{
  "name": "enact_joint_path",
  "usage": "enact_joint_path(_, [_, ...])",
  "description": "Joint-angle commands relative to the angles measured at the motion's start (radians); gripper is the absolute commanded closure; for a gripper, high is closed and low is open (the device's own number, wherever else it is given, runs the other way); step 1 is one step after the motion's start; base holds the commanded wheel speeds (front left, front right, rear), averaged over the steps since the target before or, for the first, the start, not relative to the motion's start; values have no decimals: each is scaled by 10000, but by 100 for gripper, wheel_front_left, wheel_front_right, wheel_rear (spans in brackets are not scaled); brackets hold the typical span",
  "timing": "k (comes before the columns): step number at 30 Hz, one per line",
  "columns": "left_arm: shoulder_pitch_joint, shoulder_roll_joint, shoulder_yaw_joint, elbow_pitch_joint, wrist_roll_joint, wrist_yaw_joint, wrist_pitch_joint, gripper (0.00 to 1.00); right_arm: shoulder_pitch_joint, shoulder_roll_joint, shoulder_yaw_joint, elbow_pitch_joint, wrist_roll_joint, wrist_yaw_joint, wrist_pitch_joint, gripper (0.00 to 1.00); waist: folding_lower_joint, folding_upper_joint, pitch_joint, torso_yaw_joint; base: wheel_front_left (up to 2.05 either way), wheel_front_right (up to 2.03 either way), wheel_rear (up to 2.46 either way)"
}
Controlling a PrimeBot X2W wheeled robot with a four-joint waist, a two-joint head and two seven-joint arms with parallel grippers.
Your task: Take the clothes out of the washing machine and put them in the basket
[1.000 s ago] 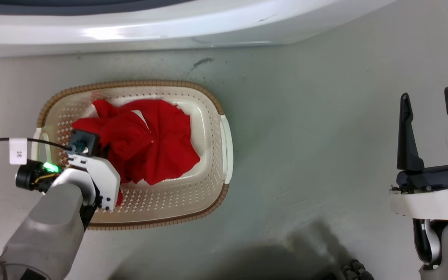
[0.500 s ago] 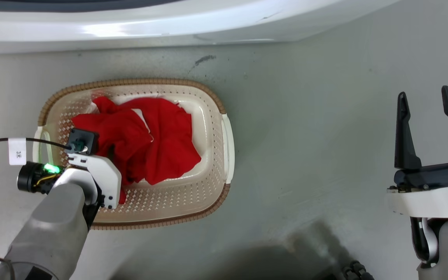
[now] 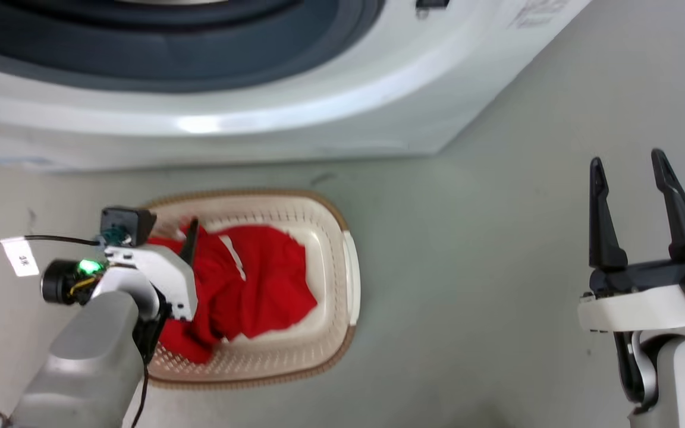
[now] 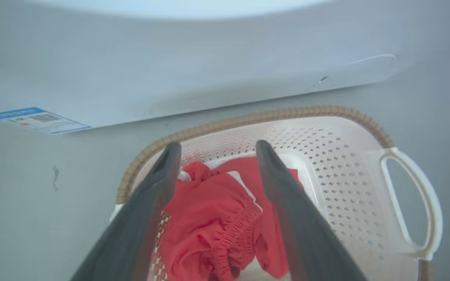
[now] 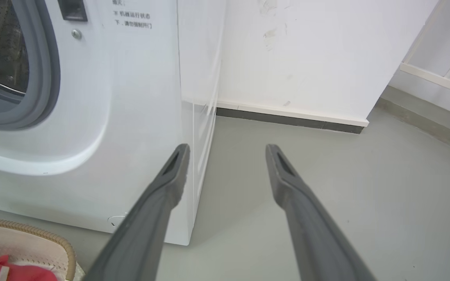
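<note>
Fingers (image 3: 607, 249) of the right gripper (image 3: 628, 158) stood spread above bare floor (image 3: 467, 267), the basket (image 3: 352, 279) well to their left, in the head view; by the left wrist view the left gripper (image 4: 218, 146) gaped over the clothes (image 4: 209, 218) in the basket, the washing machine (image 4: 170, 70) beyond.

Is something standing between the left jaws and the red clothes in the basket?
Nothing visible does. The left gripper hangs over the basket with its jaws open, and the clothes lie uncovered just beyond them, inside the basket.
</note>
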Motion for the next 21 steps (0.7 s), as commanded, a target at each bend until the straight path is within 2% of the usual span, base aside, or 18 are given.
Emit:
enact_joint_path(1, [386, 171, 280, -532, 175, 185, -34, 0, 214, -4, -63, 112, 21, -9, -20, 0, 1, 0, -1055, 246, 0, 0, 0])
enact_joint_path(6, [1277, 509, 1641, -2983, 924, 683, -36, 0, 498, -6, -245, 301, -33, -9, -20, 0, 1, 0, -2051, 507, 0, 0, 0])
enact_joint_path(9, [2006, 494, 2473, -4382, 1491, 912, -38, 0, 678, -6, -309, 385, -52, -9, -20, 0, 1, 0, -2575, 643, 0, 0, 0])
enact_joint_path(15, [3696, 135, 4141, -7103, 2594, 1129, -38, 0, 995, -4, -363, 444, 25, -9, -20, 0, 1, 0, -3517, 814, 0, 0, 0])
enact_joint_path(21, [5215, -349, 5314, -8846, 3532, 1182, -40, 0, 1277, -7, -234, 477, 119, -9, -20, 0, 1, 0, -4196, 842, 0, 0, 0])
